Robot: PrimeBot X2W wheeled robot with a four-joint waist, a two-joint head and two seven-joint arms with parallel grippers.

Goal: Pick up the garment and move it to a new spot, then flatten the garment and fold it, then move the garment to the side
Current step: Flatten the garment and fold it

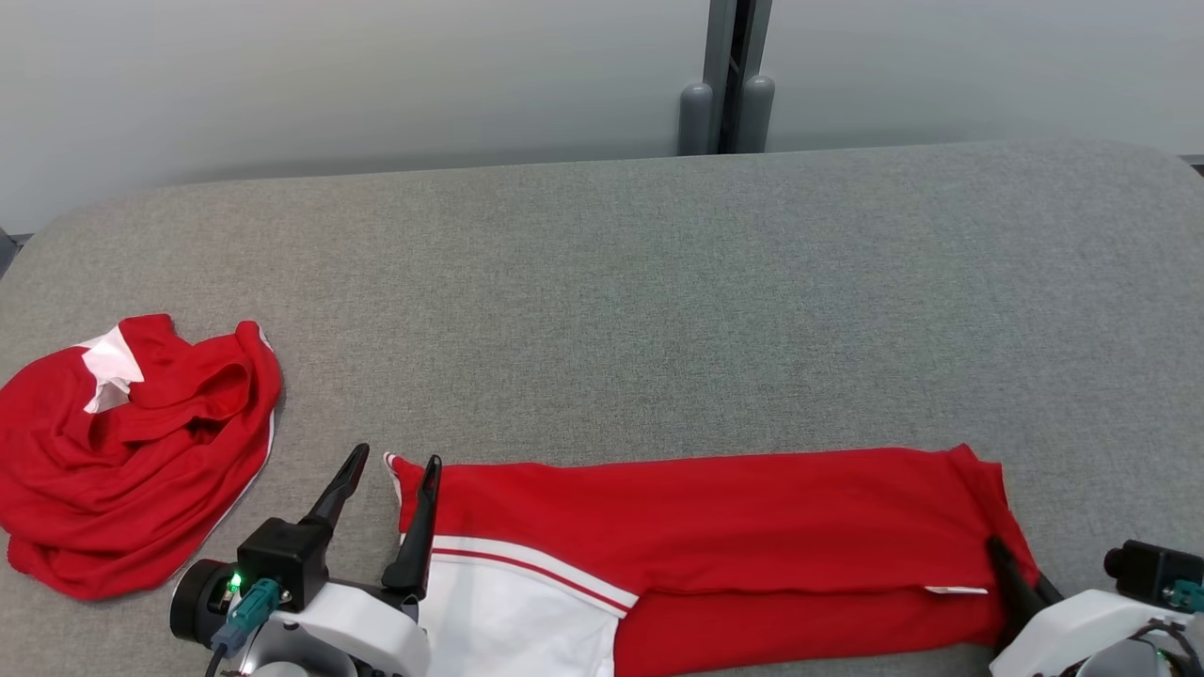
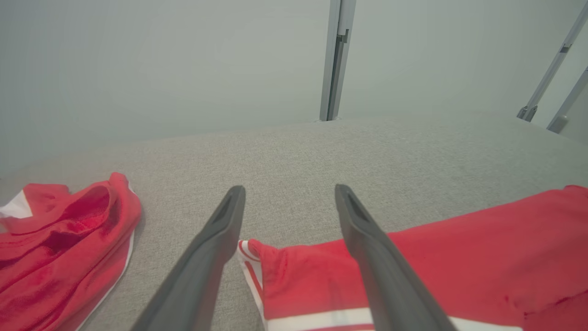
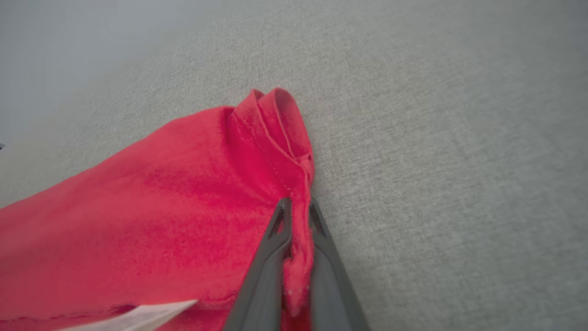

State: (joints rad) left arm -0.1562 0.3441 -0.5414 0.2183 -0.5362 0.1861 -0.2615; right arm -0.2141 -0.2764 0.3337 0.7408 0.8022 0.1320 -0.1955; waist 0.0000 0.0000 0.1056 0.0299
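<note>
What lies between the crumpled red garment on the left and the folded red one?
Bare grey surface, seen in the head view; one finger of the open left gripper reaches over that strip.

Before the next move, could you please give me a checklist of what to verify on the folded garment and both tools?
1. Hold by right tool on folded garment edge: ok, shut on it.
2. Hold by left tool: not ok, open, fingers astride the garment's corner.
3. Fold lying flat on table: ok.
4. Gap to crumpled garment at the left: ok, apart.
5. Left tool's height above the cloth: clear of it; by how much, cannot tell.
</note>
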